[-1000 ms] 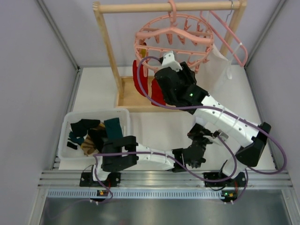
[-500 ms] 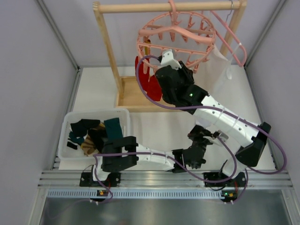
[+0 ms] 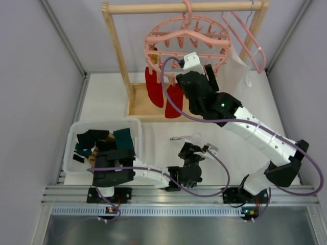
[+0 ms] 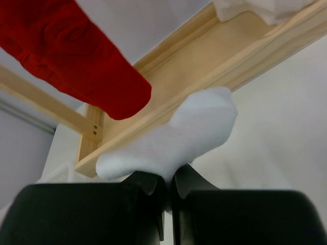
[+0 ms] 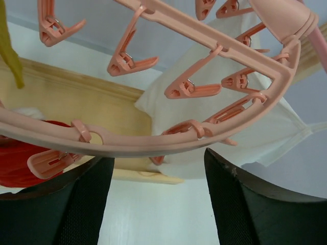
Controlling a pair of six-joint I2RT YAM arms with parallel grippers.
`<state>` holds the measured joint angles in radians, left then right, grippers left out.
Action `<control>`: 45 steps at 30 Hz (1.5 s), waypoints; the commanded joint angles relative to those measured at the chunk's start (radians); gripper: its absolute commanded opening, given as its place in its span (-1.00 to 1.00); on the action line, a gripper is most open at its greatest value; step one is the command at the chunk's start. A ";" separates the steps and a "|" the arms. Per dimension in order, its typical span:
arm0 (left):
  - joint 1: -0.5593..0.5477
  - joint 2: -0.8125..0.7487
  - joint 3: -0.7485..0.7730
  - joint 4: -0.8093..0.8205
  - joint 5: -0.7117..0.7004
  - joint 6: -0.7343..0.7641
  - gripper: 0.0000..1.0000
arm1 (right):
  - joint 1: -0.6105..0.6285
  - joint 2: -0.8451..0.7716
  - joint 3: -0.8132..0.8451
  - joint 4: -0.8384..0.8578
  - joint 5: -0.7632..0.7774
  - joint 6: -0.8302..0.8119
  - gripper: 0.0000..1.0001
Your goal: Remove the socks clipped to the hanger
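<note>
Our right gripper stands wide and holds nothing. It sits just under the hanger, whose rim crosses above the gap between both fingers, with clips dangling beyond. To its left, red socks and a mustard sock hang from the ring. Close behind the rim is the white bag, so room is tight there. Our left gripper is closed, pinching a white sock by its middle, low over the table. The wooden rack runs its base edge just ahead, and open table lies to the right. The bin of socks sits off to its left.
</note>
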<state>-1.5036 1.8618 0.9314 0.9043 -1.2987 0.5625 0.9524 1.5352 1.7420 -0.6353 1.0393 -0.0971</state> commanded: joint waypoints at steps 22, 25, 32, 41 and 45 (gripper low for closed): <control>0.037 -0.763 -0.120 -1.204 0.022 -1.102 -1.00 | -0.032 -0.451 -0.226 -0.061 -0.452 0.246 0.99; 0.107 -0.881 -0.147 -1.272 0.068 -1.167 -1.00 | -0.056 -0.463 -0.240 -0.061 -0.475 0.258 0.99; 0.451 -1.047 -0.183 -1.521 0.289 -1.312 -1.00 | -0.079 -0.469 -0.248 -0.053 -0.501 0.266 0.99; 0.740 -1.029 -0.253 -1.522 0.414 -1.337 -1.00 | -0.092 -0.442 -0.259 -0.035 -0.530 0.267 0.99; 0.767 -1.017 -0.261 -1.522 0.412 -1.363 -0.48 | -0.095 -0.440 -0.274 -0.027 -0.538 0.269 0.99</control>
<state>-0.7563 0.8452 0.6758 -0.6106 -0.9016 -0.7597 0.8738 1.0908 1.4803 -0.6846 0.5209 0.1612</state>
